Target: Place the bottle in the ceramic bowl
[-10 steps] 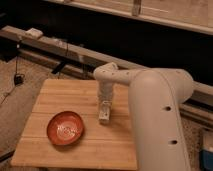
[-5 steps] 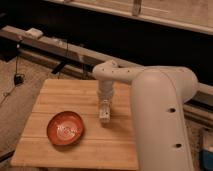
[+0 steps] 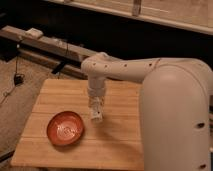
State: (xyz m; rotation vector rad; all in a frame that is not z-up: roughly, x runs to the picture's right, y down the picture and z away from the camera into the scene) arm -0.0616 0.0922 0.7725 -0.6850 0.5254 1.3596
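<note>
The red-orange ceramic bowl (image 3: 65, 128) sits on the front left part of the wooden table (image 3: 120, 145). My gripper (image 3: 95, 111) points straight down over the table, just right of the bowl's rim. It is shut on the small white bottle (image 3: 96, 117), which hangs upright from it with its lower end clear of the table top. The bottle is beside the bowl, not over it. The bowl is empty.
My large white arm (image 3: 175, 110) fills the right side and hides the table's right part. Behind the table run a dark rail with cables (image 3: 55, 47) and a carpeted floor (image 3: 20, 95) at the left.
The gripper with the bottle has moved a little to the left, towards the bowl. The bowl has not moved.
</note>
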